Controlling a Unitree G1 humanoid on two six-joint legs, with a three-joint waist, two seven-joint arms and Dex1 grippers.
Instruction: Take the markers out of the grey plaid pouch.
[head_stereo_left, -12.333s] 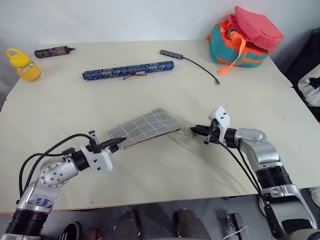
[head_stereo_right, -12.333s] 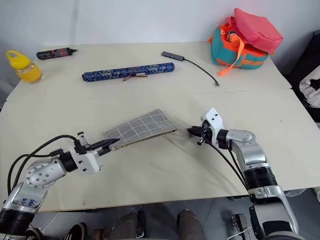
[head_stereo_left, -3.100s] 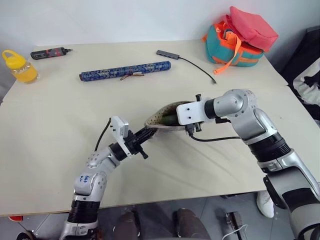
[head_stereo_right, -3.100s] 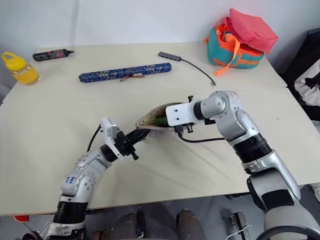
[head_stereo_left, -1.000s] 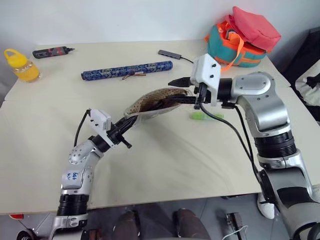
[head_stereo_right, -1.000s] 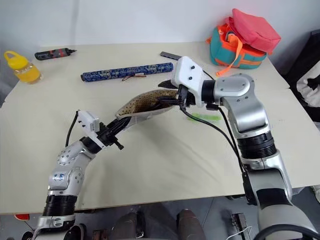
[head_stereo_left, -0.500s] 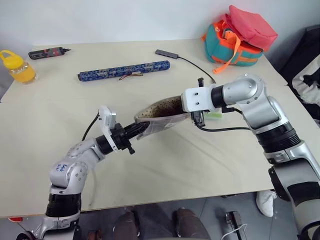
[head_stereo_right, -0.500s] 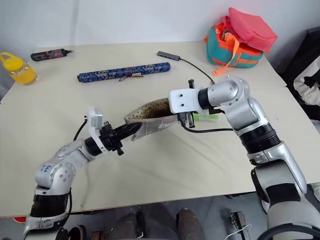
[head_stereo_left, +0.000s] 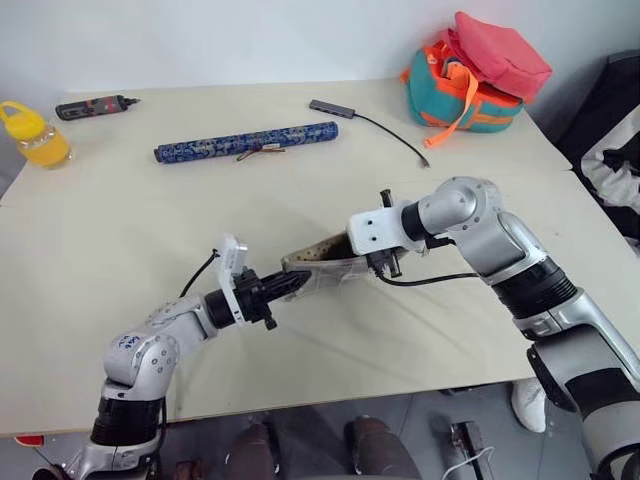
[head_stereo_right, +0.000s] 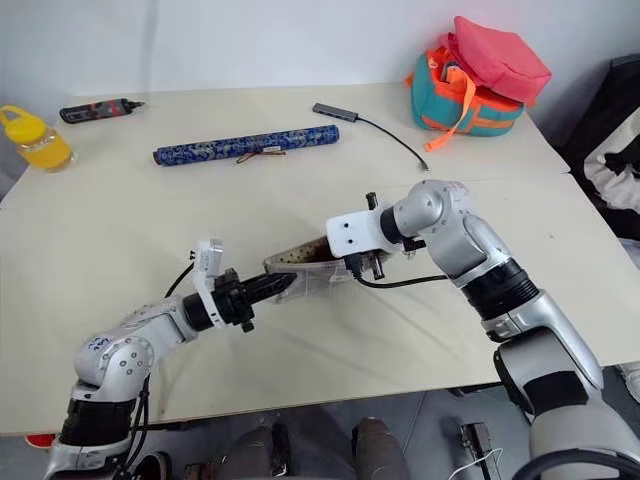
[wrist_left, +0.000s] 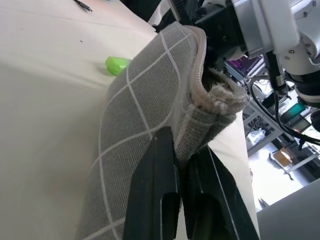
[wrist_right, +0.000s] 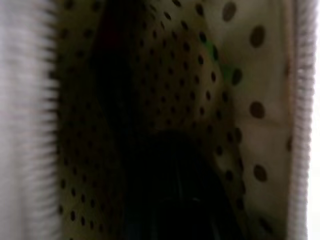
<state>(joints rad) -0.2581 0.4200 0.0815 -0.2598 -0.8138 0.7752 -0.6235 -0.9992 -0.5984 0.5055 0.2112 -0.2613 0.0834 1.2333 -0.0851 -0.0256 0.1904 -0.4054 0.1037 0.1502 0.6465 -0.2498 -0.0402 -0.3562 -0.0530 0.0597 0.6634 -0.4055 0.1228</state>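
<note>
Soft pouch pinched at one end, second marker deep inside

Spread across the pale tabletop (head_stereo_left: 100, 250): grey plaid pouch (wrist_left: 145, 105) near the middle, lifted off the surface and sagging between the two hands. Pinched shut on its closed-end seam by the left hand (head_stereo_left: 280, 289), the cloth crumpling between the two black fingers. Entered at the open mouth by the right hand (head_stereo_right: 345, 262), reaching down into the dotted tan lining with fingers drawn together; whether on anything, impossible to tell in the dark interior.

Limp, light fabric: likely to fold and slide rather than resist, so best held at the stitched edge or zip tape, where the thickness gives purchase, and kept taut so the mouth stays open.

Light green marker (wrist_left: 118, 64) already out, lying on the tabletop just beside the pouch. Slim, smooth and light, likely to roll or slip; best pinched across the barrel near its middle.

Black-barrelled marker not made out inside; only a dark shape low in the lining.
</note>
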